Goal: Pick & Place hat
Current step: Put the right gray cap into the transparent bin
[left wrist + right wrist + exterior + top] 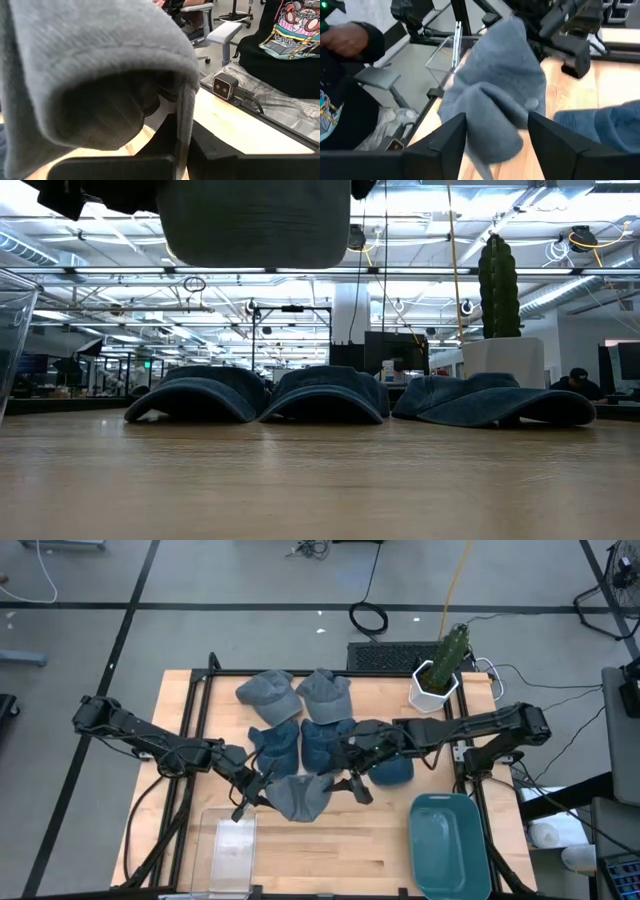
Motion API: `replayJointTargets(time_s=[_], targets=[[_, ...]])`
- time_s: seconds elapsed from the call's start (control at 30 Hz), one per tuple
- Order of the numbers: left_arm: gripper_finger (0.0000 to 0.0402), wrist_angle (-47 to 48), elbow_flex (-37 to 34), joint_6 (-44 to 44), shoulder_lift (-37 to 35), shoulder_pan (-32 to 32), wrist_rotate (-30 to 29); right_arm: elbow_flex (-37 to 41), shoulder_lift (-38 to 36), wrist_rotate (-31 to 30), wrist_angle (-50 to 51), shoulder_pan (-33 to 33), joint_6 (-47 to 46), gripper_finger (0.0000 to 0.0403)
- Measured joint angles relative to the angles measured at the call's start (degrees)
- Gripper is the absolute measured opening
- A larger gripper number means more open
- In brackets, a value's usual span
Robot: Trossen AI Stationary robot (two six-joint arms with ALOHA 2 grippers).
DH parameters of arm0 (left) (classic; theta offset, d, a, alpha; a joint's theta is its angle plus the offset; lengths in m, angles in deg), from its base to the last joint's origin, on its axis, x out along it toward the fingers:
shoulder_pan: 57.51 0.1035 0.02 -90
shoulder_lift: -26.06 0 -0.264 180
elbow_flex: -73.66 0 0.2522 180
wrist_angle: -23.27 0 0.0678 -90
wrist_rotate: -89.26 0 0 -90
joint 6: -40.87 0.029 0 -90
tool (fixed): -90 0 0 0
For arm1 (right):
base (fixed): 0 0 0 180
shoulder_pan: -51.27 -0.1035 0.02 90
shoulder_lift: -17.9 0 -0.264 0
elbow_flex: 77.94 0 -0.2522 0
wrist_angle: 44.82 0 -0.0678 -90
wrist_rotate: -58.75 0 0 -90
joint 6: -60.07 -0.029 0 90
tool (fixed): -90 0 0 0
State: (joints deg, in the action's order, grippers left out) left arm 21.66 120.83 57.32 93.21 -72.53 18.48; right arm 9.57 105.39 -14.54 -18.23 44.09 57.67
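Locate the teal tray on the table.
In the high view, the teal tray sits at the table's front right corner, near the right arm's base, below the potted cactus.

Left gripper jaws clamped, right gripper jaws spread, arms converging mid-table

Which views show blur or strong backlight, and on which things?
Low view: bright ceiling lights behind leave the blue caps and the lifted grey hat dark. Left wrist view: grey hat fills the frame, close and soft. Right wrist view: hat slightly blurred.
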Motion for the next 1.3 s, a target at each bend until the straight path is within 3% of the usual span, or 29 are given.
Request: replayJointTargets(time_s=[0.17, 0.3, 0.43, 0.6, 0.7, 0.8, 0.9, 1.03, 1.3], targets=[[0.0007, 0.2, 0.0, 0.0, 0.0, 0.0, -1.1, -1.0, 0.6, 1.3, 0.9, -0.4, -1.6, 0.0212], [0.0007, 0.2, 0.0, 0.0, 0.0, 0.3, -1.3, -1.1, 0.5, 1.5, 2.3, -0.4, -3.5, 0.0191], [0.0007, 0.2, 0.0, -0.6, 0.0, 0.9, -1.3, -1.1, 0.5, 1.6, 4.5, -0.5, -2.5, 0.0139], [0.001, 0.2, 0.0, -1.6, 0.0, 1.1, -1.4, -1.1, 0.5, 1.7, 6.8, -1.5, 5.0, 0.0023], [0.0009, -0.1, 0.0, -2.0, 0.0, 1.1, -4.3, -1.1, 0.5, 2.9, 6.3, -2.8, 7.6, 0.0008], [0.0017, 0.0, 0.0, -7.7, -0.6, 1.0, -10.1, -1.1, 0.4, 2.8, 6.5, -4.5, 8.0, 0.0004], [0.005, 3.4, 1.6, -17.2, -2.7, 1.4, -14.1, -1.0, 0.4, 1.0, 6.7, -6.3, 7.5, 0.0003], [0.0122, 16.2, 8.1, -26.2, -5.2, 1.9, -15.2, -1.0, 0.6, -1.8, 8.0, -8.3, 6.8, 0.0002], [0.0269, 36.8, 22.3, -20.4, -5.4, 2.1, -17.3, -1.0, 0.6, -1.2, 10.9, -10.2, 5.0, 0.0001]])
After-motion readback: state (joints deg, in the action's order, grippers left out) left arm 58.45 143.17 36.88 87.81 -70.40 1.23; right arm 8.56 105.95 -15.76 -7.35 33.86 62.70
